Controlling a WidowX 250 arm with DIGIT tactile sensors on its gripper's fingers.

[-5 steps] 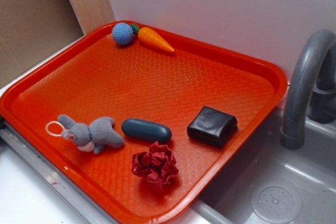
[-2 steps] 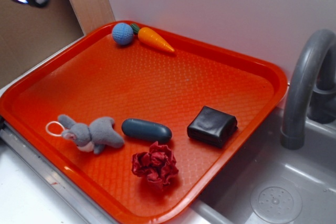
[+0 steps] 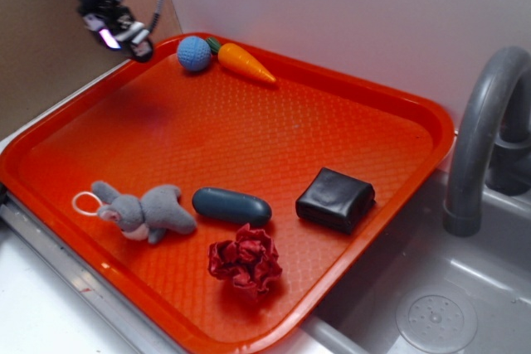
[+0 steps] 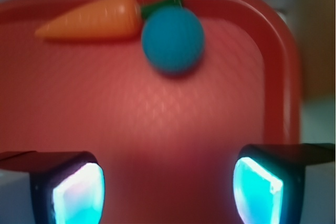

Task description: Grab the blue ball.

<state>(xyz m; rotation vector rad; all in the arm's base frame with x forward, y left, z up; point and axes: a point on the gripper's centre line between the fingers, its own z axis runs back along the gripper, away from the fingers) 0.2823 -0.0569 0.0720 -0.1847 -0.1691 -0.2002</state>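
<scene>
The blue ball [image 3: 193, 53] is small, round and knitted. It rests in the far corner of the orange tray [image 3: 373, 97], touching the green top of a toy carrot [image 3: 245, 63]. My gripper [image 3: 123, 40] hangs in the air left of the ball, above the tray's far-left rim. It is open, and nothing is between its fingers. In the wrist view the ball [image 4: 172, 40] lies ahead of the gripper [image 4: 169, 190], a little right of centre and well beyond the fingertips, with the carrot [image 4: 92, 23] to its left.
A grey plush rabbit [image 3: 141, 211], a dark blue-grey capsule [image 3: 231, 206], a crumpled red object [image 3: 246, 259] and a black block [image 3: 335, 198] lie at the tray's near end. To the right are a grey faucet [image 3: 479, 134] and a sink [image 3: 431, 312]. A white wall stands behind.
My gripper came into the exterior view at the top left and has moved down and to the right, toward the ball. No object on the tray has moved.
</scene>
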